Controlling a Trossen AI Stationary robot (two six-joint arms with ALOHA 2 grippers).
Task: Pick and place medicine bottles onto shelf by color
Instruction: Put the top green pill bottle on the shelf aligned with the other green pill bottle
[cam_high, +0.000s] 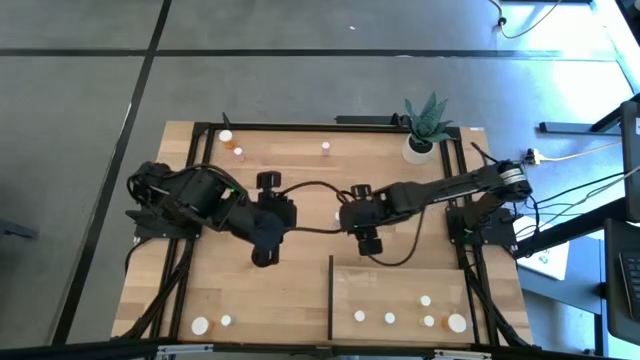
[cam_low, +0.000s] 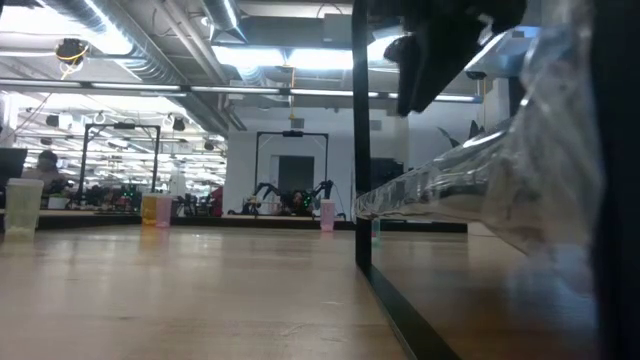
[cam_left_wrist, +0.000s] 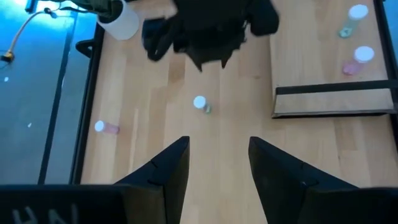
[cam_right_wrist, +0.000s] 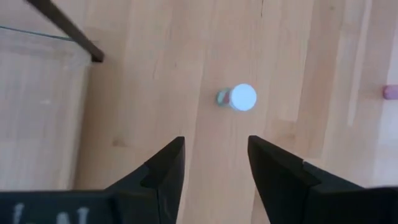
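- The small white-capped bottle (cam_right_wrist: 239, 98) stands upright mid-counter, long axis vertical, cap up; a greenish body shows beneath the cap.
- Right gripper (cam_right_wrist: 211, 158) hovers above the bottle, released, fingers spread, nothing between them.
- Left gripper (cam_left_wrist: 217, 165) hangs near mid-counter, also released and holding nothing, pointed toward the same bottle.
- The shelf (cam_high: 400, 290) sits at the counter's near right corner, several upright bottles (cam_high: 390, 318) on it.
- Two bottles (cam_high: 213, 323) stand upright at the near left edge.

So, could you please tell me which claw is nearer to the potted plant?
Right. The right claw is mid-table, diagonally below the potted plant; the left claw is farther across the table.
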